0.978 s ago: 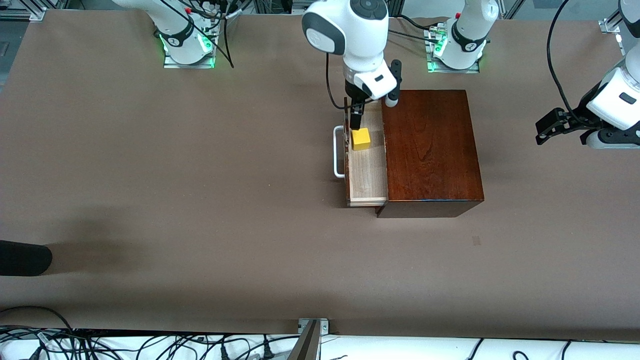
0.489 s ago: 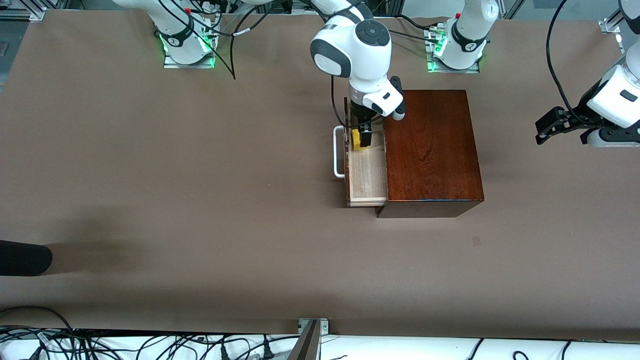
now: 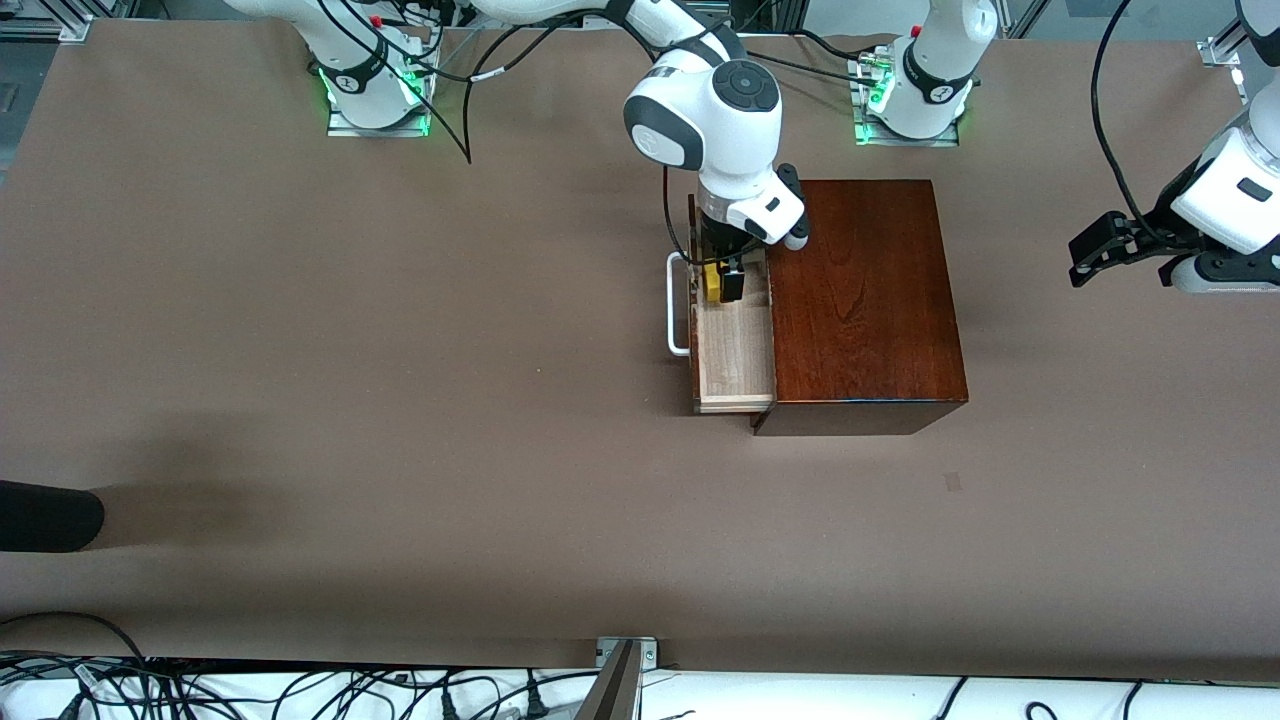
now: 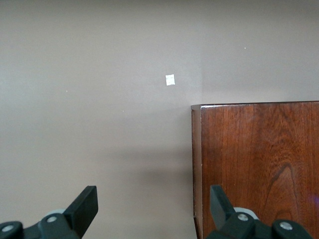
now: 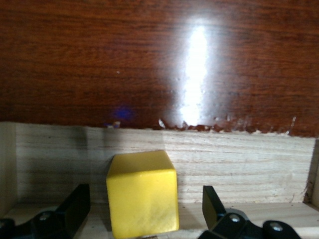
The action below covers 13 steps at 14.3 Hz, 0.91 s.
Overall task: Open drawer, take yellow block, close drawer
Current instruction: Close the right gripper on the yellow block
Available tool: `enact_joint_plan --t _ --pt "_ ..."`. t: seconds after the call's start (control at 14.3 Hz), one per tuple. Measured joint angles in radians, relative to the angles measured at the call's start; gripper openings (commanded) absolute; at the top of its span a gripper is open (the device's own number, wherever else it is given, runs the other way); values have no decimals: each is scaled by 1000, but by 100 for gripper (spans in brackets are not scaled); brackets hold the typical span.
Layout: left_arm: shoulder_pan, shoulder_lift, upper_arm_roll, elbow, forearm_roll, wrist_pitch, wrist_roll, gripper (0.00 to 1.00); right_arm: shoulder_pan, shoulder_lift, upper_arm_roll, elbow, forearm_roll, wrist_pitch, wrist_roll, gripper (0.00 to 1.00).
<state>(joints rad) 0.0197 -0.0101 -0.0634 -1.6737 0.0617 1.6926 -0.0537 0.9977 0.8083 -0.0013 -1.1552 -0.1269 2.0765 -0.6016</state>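
My right end effector [image 3: 722, 281] is lowered into the drawer [image 3: 735, 355], which stands pulled out of the mahogany box [image 3: 860, 300] toward the right arm's end of the counter [image 3: 400, 400]. Its 2 fingers [image 5: 75, 206] are spread apart, 1 on each side of the yellow block [image 5: 143, 193] with a gap to the block on both sides. The yellow block rests on the drawer floor. The white handle [image 3: 677, 305] is untouched. My left end effector [image 3: 1095, 255] waits with fingers apart above the counter near the box.
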Motion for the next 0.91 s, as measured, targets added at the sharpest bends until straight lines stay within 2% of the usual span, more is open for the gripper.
enact_joint_plan --t 0.07,0.14,0.21,0.28,0.35,0.42,0.91 --pt "-1 0 -6 0 0 0 0 100 0 3 0 0 0 2 0 97" --pt "-1 0 -19 0 -1 0 0 100 0 8 0 0 0 6 -1 87" --pt "-2 0 -33 0 -1 0 -1 100 0 13 0 0 -1 10 -6 60" --pt "-4 0 -43 0 -1 0 -2 100 0 17 -1 0 -1 16 -21 27" --pt "-6 0 -48 0 -1 0 -3 100 0 20 -1 0 -1 22 -39 8" --pt "-7 0 -49 0 -1 0 -3 100 -1 22 -2 0 -1 24 -46 0" --pt "-3 7 -48 -2 -1 0 -3 100 -2 22 -3 39 -1 -16 -46 0"
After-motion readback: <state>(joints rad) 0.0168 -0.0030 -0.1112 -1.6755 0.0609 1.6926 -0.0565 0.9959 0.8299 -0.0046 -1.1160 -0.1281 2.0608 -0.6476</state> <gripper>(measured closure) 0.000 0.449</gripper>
